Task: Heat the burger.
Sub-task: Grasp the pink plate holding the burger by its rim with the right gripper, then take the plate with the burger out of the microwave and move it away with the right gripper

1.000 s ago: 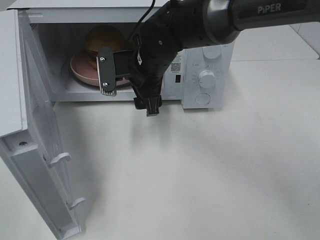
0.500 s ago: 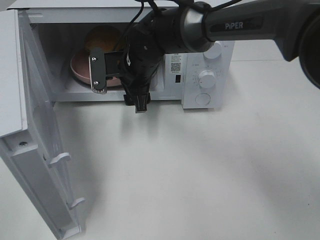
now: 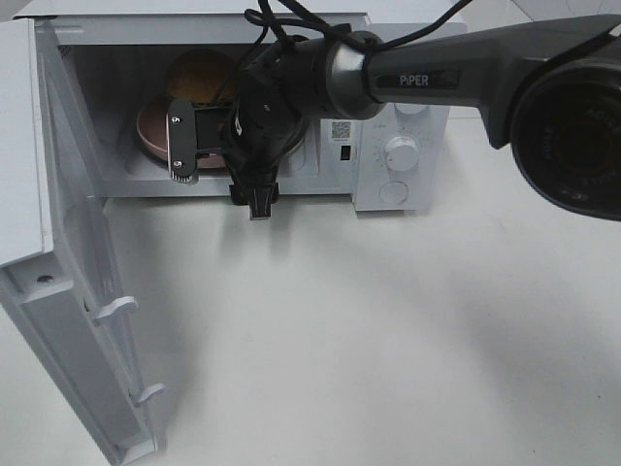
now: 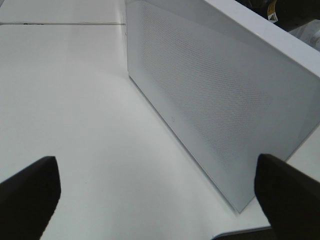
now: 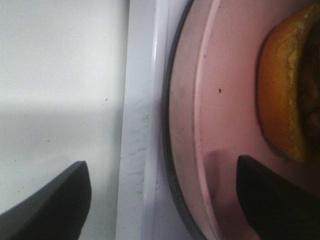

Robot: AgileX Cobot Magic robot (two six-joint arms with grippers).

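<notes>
The burger (image 3: 201,76) sits on a round pink plate (image 3: 148,133) inside the open microwave (image 3: 403,146). My right gripper (image 3: 191,148) reaches across to the cavity's mouth, just in front of the plate, and is open. In the right wrist view the right gripper (image 5: 162,185) straddles the plate's rim (image 5: 200,100): one finger hangs over the white table, the other over the plate, and the burger (image 5: 282,100) lies beyond, untouched. My left gripper (image 4: 155,185) is open and empty, facing the outer face of the microwave door (image 4: 210,95). It does not show in the exterior view.
The microwave door (image 3: 68,272) stands swung open at the left, its handle toward the table's front. The control panel with knobs (image 3: 400,152) is right of the cavity. The right arm (image 3: 466,58) spans the top of the view above the white table (image 3: 388,330).
My right gripper has moved left and deeper toward the microwave's opening, closing in on the pink plate. Its fingers stay open. Burger and plate have not moved.
</notes>
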